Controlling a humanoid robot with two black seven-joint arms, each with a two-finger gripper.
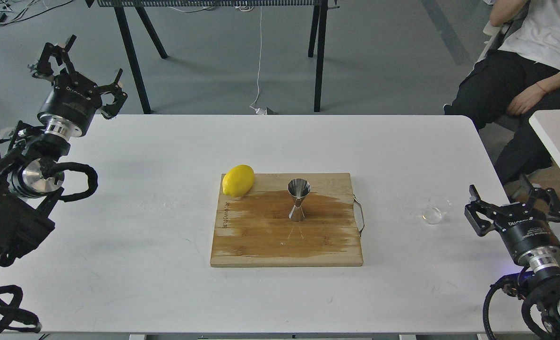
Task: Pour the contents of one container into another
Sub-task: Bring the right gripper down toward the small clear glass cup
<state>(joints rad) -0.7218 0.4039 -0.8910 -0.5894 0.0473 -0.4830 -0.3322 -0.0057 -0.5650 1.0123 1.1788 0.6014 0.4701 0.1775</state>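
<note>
The right gripper (516, 200) is moving above the table's (143, 245) right edge, fingers spread wide and empty, still short of the glass cup (436, 209), which stands near that edge, well apart from the board (261, 245); the step in hand looks like the grasp: close gently round the cup's middle and keep it upright until over the jigger (298, 199), upright at the board's centre; a lemon (238, 180) lies on its far left corner; the left gripper (79, 71) hangs open, empty, off the far left corner; lettering on both grippers and the board's left edge is unreadable.

My white bench (143, 236) carries a wooden cutting board (261, 245) at its middle and a clear glass cup (436, 209) near its right edge.
</note>
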